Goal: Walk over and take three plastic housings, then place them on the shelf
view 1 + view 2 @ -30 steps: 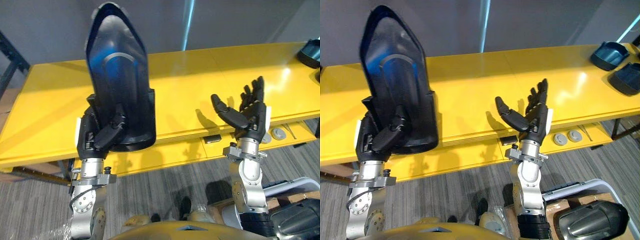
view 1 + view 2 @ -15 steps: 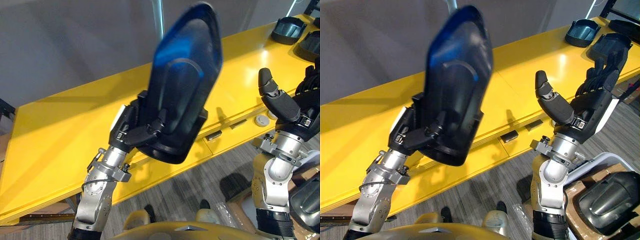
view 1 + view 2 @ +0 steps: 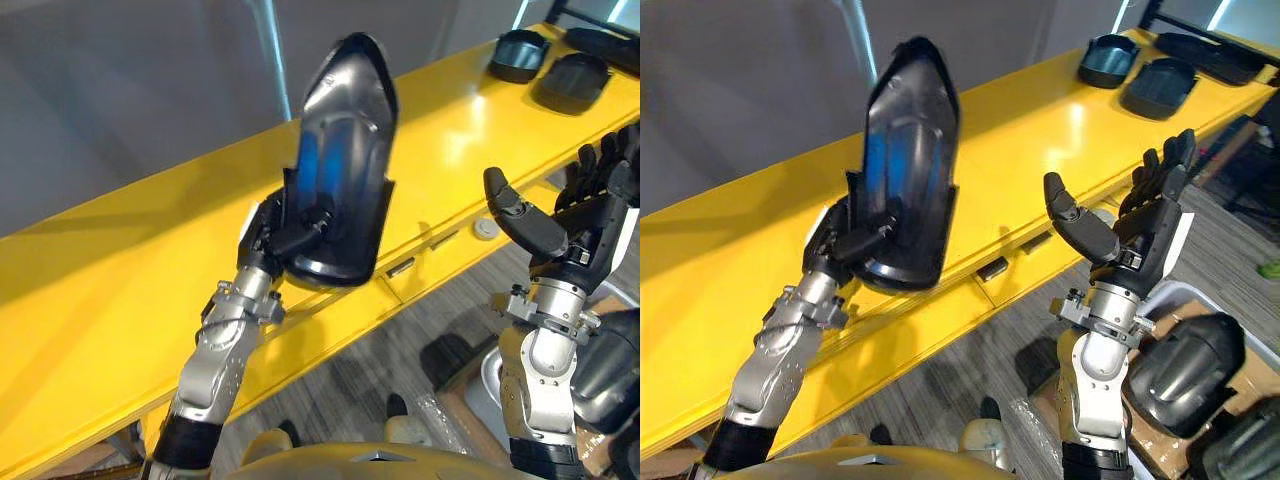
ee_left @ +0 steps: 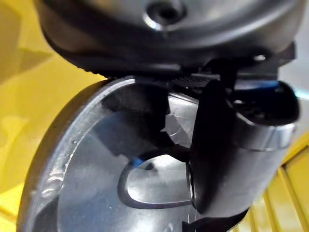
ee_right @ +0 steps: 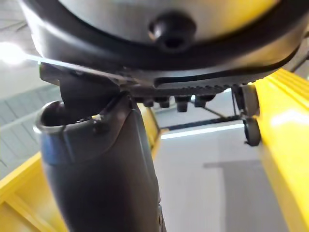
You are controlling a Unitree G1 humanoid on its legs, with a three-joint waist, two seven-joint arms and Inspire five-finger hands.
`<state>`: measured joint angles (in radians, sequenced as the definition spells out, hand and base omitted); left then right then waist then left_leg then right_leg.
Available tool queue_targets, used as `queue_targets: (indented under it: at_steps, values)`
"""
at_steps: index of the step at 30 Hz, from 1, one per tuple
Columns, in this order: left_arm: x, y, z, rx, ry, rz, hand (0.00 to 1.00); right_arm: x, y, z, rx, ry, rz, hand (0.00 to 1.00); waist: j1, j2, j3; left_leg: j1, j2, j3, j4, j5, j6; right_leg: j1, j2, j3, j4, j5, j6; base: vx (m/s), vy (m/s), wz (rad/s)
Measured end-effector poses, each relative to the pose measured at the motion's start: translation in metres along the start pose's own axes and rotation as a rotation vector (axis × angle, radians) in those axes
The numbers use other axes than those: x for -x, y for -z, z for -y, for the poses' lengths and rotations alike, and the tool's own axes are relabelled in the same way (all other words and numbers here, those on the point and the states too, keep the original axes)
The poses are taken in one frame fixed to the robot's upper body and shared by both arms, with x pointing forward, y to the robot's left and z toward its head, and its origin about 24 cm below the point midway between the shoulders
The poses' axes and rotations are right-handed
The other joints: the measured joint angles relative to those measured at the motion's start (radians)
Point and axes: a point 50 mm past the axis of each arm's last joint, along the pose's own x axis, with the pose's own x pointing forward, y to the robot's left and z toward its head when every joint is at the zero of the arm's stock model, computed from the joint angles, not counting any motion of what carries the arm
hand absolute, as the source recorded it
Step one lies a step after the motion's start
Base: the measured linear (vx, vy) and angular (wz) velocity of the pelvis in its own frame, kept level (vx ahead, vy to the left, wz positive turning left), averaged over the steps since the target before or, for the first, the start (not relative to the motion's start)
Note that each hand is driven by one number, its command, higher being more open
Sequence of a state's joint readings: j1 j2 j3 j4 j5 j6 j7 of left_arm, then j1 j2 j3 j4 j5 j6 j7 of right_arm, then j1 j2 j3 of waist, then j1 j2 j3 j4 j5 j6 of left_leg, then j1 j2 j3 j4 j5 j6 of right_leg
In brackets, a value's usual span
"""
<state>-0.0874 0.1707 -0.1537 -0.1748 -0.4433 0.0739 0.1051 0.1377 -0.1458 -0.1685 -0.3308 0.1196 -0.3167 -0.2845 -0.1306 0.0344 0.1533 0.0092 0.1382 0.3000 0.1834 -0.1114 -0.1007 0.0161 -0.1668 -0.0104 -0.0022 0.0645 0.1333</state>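
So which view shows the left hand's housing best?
The right eye view: the housing is whole, tip to base, its lower end in the left hand. The left eye view shows much the same; the left wrist view, a close patch of its surface.

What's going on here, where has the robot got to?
The robot's left hand is curled round the base of a black plastic housing and holds it raised above the yellow table. Its right hand is open and holds nothing. Other dark housings lie at the table's far right end. Nothing has been set on a shelf yet.
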Motion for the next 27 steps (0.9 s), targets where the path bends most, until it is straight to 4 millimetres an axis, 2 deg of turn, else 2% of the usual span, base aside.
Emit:
queue_targets:
  at_steps: [12,16,22,23,27]
  values:
    - [-0.061,0.002,-0.053,0.059,-0.459,-0.080,0.00,-0.006,-0.002,0.005,0.097,-0.156,0.008,1.00,-0.095,-0.011,0.008,-0.021,0.023,0.080,0.008,0.000,-0.007,-0.080,0.034,0.088,0.002,0.022,-0.011,-0.02,-0.001,-0.22]
    - [-0.075,-0.014,-0.046,0.074,-0.469,-0.036,0.00,-0.005,-0.001,-0.002,0.074,-0.188,0.003,1.00,-0.099,-0.022,0.045,-0.023,0.024,0.081,0.013,-0.001,-0.006,-0.084,0.035,0.094,0.006,0.023,-0.011,-0.02,0.012,-0.02]
    - [-0.090,-0.040,-0.037,0.078,-0.520,0.044,0.00,-0.003,0.001,-0.029,0.005,-0.281,-0.013,1.00,-0.106,-0.017,0.118,-0.072,0.031,0.061,0.063,-0.013,-0.001,-0.104,0.034,0.084,0.020,0.024,-0.009,-0.06,0.023,0.07]
    - [-0.091,-0.041,-0.036,0.076,-0.520,0.049,1.00,-0.002,0.001,-0.030,0.002,-0.283,-0.018,1.00,-0.105,-0.017,0.123,-0.072,0.031,0.060,0.066,-0.013,-0.001,-0.103,0.034,0.083,0.020,0.024,-0.009,-0.04,0.026,0.11]
    - [-0.093,-0.046,-0.035,0.047,-0.531,0.071,1.00,0.000,0.006,-0.033,0.002,-0.293,-0.055,1.00,-0.101,-0.018,0.136,-0.088,0.033,0.050,0.080,-0.016,0.001,-0.105,0.034,0.072,0.020,0.024,-0.009,-0.02,0.022,0.08]
